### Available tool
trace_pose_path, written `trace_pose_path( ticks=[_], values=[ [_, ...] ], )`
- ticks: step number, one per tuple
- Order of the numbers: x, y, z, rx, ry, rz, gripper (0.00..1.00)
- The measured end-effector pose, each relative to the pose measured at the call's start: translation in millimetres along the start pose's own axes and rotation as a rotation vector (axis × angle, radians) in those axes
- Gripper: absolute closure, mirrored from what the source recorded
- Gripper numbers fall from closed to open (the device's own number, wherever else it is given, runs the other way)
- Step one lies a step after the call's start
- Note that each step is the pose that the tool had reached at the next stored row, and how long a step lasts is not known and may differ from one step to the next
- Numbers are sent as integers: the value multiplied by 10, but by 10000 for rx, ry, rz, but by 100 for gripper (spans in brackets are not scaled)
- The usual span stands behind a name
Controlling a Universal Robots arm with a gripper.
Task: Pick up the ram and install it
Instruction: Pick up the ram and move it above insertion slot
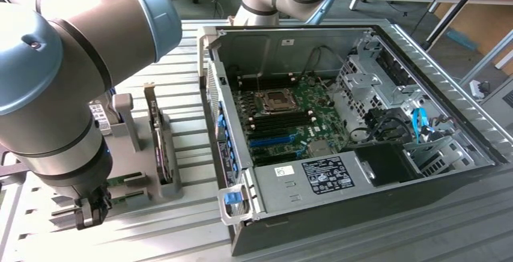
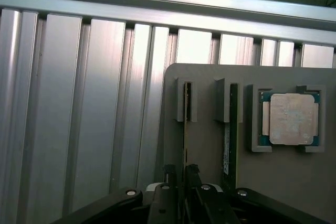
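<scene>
One ram (image 2: 185,135) straddled by hand (image 2: 180,172), second ram (image 2: 230,129) beside, sticker (image 2: 226,150) unreadable

A slatted metal table (image 1: 449,226) bears an open computer case (image 1: 385,196). A grey holder (image 1: 132,154) sits beside it.

- Exterior view: bright, even light from above, with soft highlights on the arm's (image 1: 72,76) grey shell.
- The computer case's (image 1: 337,214) walls shade its interior, which is darker than the surroundings.
- Wrist view: the ribbed worktop (image 2: 100,108) glares pale, nearly white along its far ribs, and its grooves show as dark stripes.
- The grey holder (image 2: 210,145) lies in flat, dimmer light, and the pincer (image 2: 181,171) shows as a dark silhouette.
</scene>
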State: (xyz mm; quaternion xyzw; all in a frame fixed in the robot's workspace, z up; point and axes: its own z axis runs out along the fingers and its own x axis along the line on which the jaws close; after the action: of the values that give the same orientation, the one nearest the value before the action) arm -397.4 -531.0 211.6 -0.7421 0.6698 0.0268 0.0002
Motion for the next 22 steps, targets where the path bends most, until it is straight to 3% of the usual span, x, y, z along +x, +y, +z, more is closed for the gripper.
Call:
trace_pose_path(
  ticks=[5, 6, 7, 18, 22],
  values=[
    [0, 0, 0, 0, -1, 1, 79],
    [0, 0, 0, 0, 0, 1, 87],
    [0, 0, 0, 0, 0, 1, 88],
    [0, 0, -1, 1, 0, 0, 88],
    [-4, 3, -99, 0, 1, 0, 88]
  ],
)
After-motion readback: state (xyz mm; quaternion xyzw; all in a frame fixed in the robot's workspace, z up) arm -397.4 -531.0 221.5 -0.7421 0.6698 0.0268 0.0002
